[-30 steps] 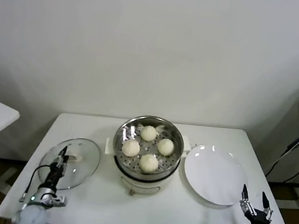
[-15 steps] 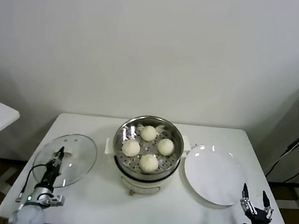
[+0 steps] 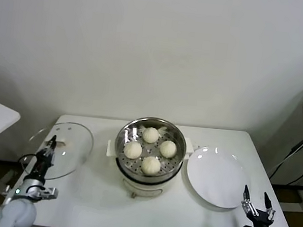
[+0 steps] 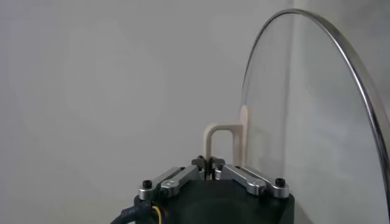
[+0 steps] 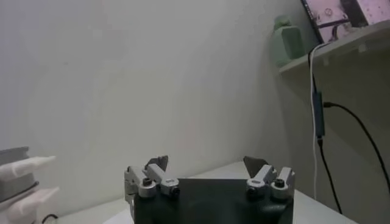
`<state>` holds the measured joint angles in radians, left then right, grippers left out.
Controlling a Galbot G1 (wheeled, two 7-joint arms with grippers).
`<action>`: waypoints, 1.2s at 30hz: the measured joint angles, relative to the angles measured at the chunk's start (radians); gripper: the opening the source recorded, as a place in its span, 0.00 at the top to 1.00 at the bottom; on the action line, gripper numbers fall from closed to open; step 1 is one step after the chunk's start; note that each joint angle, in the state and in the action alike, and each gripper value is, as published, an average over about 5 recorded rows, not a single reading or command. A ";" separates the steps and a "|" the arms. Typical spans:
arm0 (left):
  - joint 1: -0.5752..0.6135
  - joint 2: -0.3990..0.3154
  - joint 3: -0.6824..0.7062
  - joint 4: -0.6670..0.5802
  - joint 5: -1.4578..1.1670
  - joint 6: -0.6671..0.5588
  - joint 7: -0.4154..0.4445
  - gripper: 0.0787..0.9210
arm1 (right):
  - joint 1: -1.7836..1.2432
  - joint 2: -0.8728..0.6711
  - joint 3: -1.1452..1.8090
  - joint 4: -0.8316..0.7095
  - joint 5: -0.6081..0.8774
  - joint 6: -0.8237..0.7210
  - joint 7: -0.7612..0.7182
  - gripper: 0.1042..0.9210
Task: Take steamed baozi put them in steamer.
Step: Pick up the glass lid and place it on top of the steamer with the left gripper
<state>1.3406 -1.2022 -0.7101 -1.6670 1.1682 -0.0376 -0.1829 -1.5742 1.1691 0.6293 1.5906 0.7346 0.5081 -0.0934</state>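
Left end effector (image 3: 46,147) is closed on the handle of the glass lid (image 3: 64,147), held tilted above the desk's (image 3: 98,205) left edge. All four steamed baozi (image 3: 151,135) already sit in the steamer (image 3: 149,151), so covering it seems the next move. Right end effector (image 3: 256,203) waits open near the white plate (image 3: 218,177); behind is a plain wall.

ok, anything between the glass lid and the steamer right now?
Head view: only bare white table between the glass lid, held by the left gripper, and the steamer.
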 measured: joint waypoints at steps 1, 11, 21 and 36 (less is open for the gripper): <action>0.005 0.012 0.005 -0.023 -0.013 0.020 0.013 0.93 | -0.001 -0.001 0.000 0.000 -0.003 -0.001 0.001 0.12; 0.031 0.130 0.076 -0.252 -0.088 0.257 0.139 0.93 | 0.000 0.003 -0.008 -0.012 -0.045 -0.010 0.008 0.12; -0.030 0.183 0.233 -0.389 -0.110 0.493 0.217 0.93 | 0.003 0.015 -0.013 -0.015 -0.084 -0.022 0.015 0.12; -0.170 0.123 0.529 -0.418 0.001 0.640 0.313 0.93 | 0.009 0.026 -0.012 -0.021 -0.111 -0.037 0.020 0.12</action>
<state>1.1710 -1.0790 -0.1810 -2.0854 1.1696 0.6024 0.1299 -1.5657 1.1949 0.6170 1.5697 0.6231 0.4707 -0.0736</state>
